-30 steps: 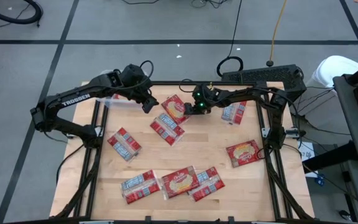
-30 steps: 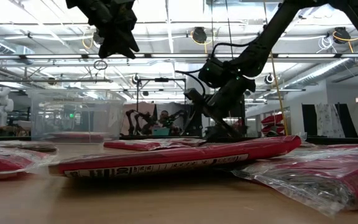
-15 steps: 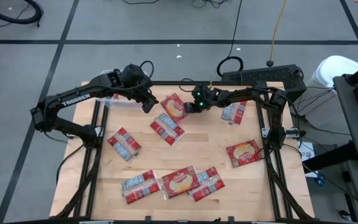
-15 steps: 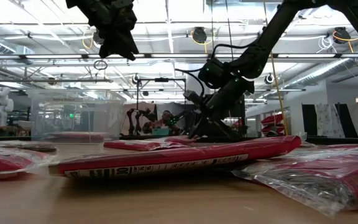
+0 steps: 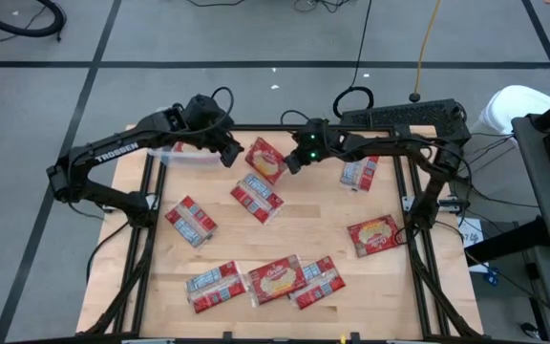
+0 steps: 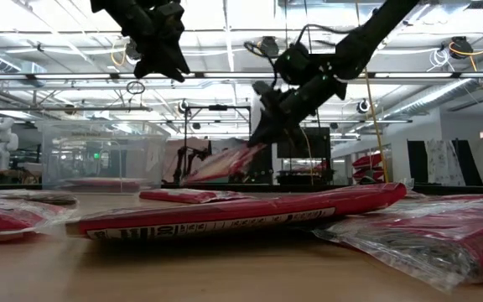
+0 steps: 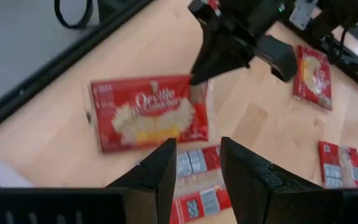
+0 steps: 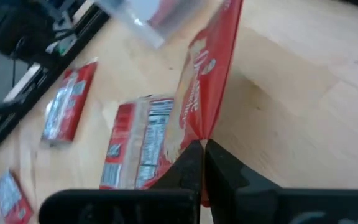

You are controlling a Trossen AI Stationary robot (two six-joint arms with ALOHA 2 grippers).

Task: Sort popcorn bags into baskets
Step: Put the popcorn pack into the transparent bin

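Left gripper [image 5: 229, 153] hangs over the far left corner of the table [image 5: 342, 225], right beside the clear basket [image 5: 185, 155] — fingers part-way apart with nothing between them. In its own wrist view the gap between the two dark fingers is clear and empty.

Right gripper [image 5: 290, 164] sits just right of it, near the far edge at mid-table, pinched shut on the corner of one red popcorn bag [image 5: 264, 159]. From table height the bag [image 6: 220, 161] hangs off the wood, tilted, its free end drooping toward the basket [image 6: 101, 155]. The right wrist camera shows the fingers closed on the bag's edge [image 8: 205, 81].

Key relation: the held bag stretches leftward from the right gripper, long axis roughly in line with the basket, free end pointing at it. Basket lies left of the bag, near but not touching. The left gripper stands between bag and basket, so it's the nearer arm to the tub, but the right one has the load. My guess — a handover to the left gripper, which closes on the bag before the right one lets go.

Remaining bags lie flat across the table: one [image 5: 256, 197] just near-side of the held bag, one [image 5: 359, 172] by the right arm, others along the near edge [image 5: 273, 279]
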